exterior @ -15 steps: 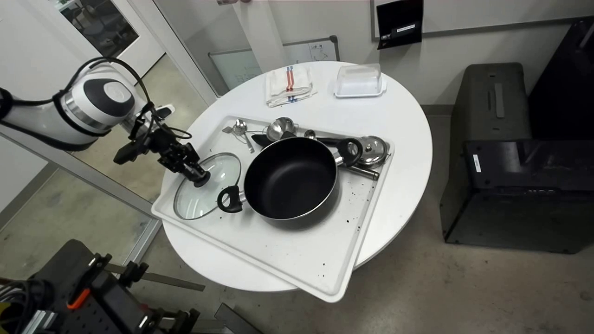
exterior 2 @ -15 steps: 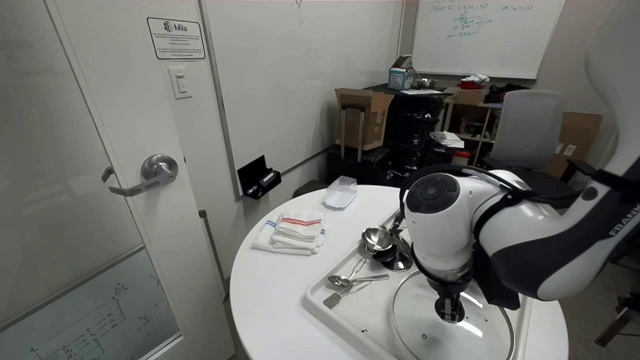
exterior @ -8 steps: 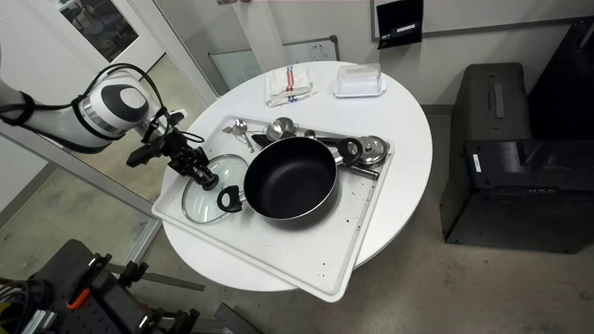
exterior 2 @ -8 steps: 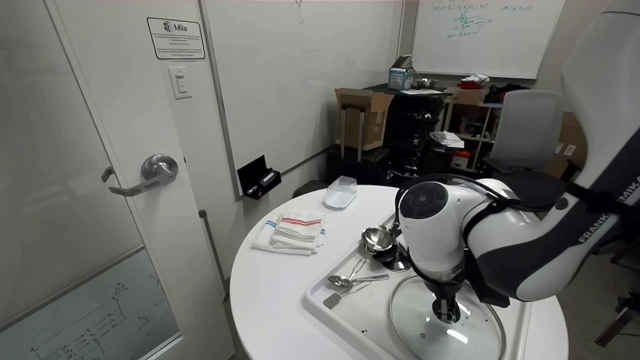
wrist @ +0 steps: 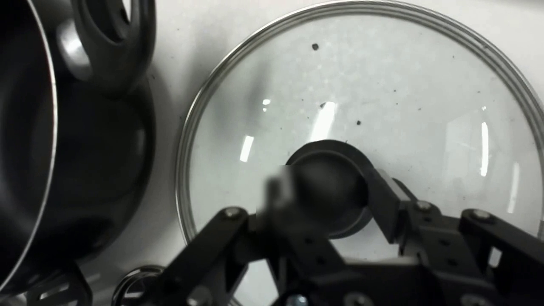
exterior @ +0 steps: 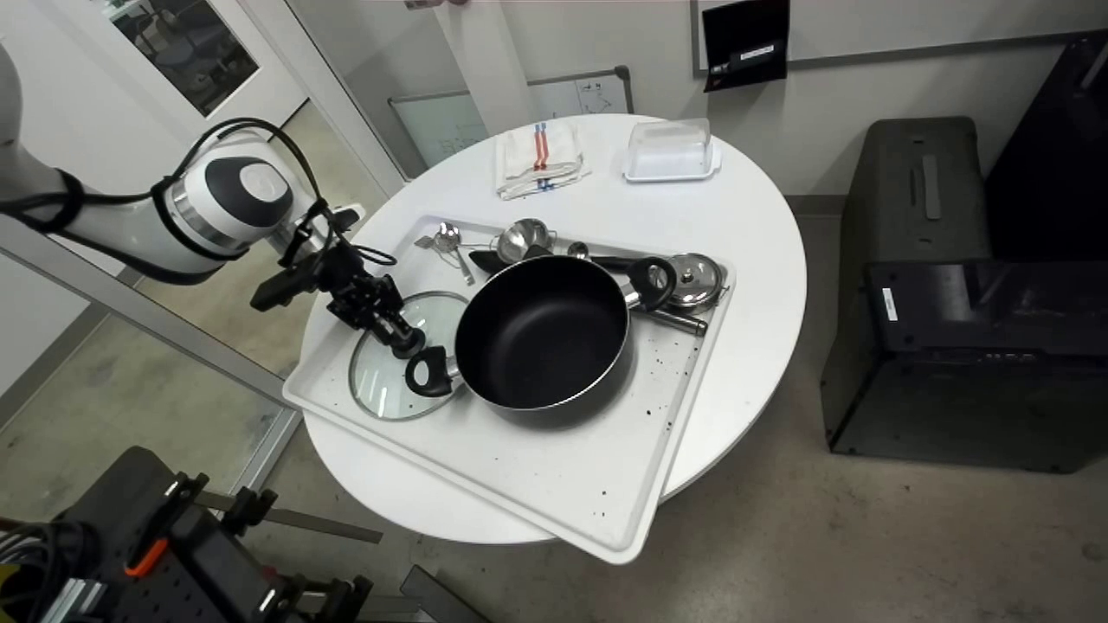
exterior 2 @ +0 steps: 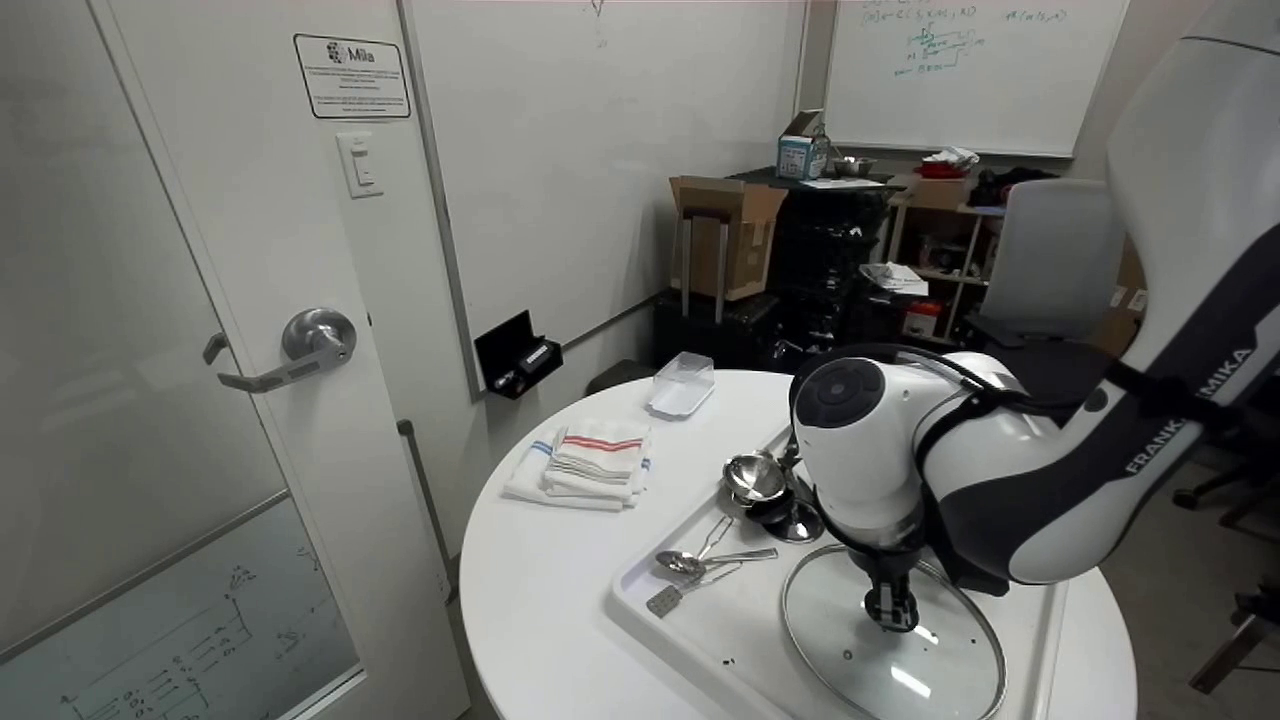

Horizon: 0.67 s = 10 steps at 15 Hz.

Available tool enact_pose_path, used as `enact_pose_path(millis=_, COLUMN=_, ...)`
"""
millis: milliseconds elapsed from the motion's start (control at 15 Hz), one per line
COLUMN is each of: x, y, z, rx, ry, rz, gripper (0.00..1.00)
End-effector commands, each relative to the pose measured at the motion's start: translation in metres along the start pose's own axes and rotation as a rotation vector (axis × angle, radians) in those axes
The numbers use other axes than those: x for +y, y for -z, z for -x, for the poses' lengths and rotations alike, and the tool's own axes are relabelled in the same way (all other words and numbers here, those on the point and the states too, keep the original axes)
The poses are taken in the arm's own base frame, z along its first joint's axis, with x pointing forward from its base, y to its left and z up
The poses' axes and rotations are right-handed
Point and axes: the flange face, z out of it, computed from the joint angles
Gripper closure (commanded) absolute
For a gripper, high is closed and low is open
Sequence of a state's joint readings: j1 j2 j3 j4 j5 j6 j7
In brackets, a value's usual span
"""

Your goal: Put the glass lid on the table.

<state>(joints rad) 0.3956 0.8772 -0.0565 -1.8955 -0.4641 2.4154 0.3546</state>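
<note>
The clear glass lid (exterior: pixel 387 378) has a thin metal rim and a dark knob. My gripper (exterior: pixel 402 336) is shut on that knob, one finger on each side, as the wrist view (wrist: pixel 331 187) shows. The lid (wrist: pixel 382 76) lies roughly level, low over one end of the white tray (exterior: pixel 537 467), beside the black pan (exterior: pixel 545 337). One pan handle overlaps the lid's edge in that exterior view. I cannot tell whether the lid touches the tray. The lid also shows in an exterior view (exterior 2: pixel 860 665) below the gripper (exterior 2: pixel 890 605). The round white table (exterior: pixel 744 208) is under the tray.
Small utensils (exterior: pixel 447 238), a metal bowl (exterior: pixel 523 240) and a small lidded pot (exterior: pixel 695 281) lie along the tray's back side. Folded towels (exterior: pixel 538 160) and a clear-covered dish (exterior: pixel 669 151) stand on the table beyond the tray. The tray overhangs the table edge.
My gripper and the lid have moved together toward the pan, and the lid appears slightly lower. The pan, tray and other items have stayed in place.
</note>
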Motion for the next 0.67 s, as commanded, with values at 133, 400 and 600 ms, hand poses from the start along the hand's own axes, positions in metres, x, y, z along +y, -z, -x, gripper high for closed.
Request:
enact_pose_path(millis=133, x=0.013, y=0.004, z=0.006, rx=-0.018, ry=0.031, rz=-0.005, gripper=0.08)
enact_pose_path(millis=400, x=0.02, y=0.015, z=0.022, rx=-0.015, ry=0.07, rz=-0.009, gripper=0.0)
enact_pose_path(millis=600, x=0.027, y=0.024, z=0.038, rx=-0.021, ry=0.102, rz=-0.009, gripper=0.0)
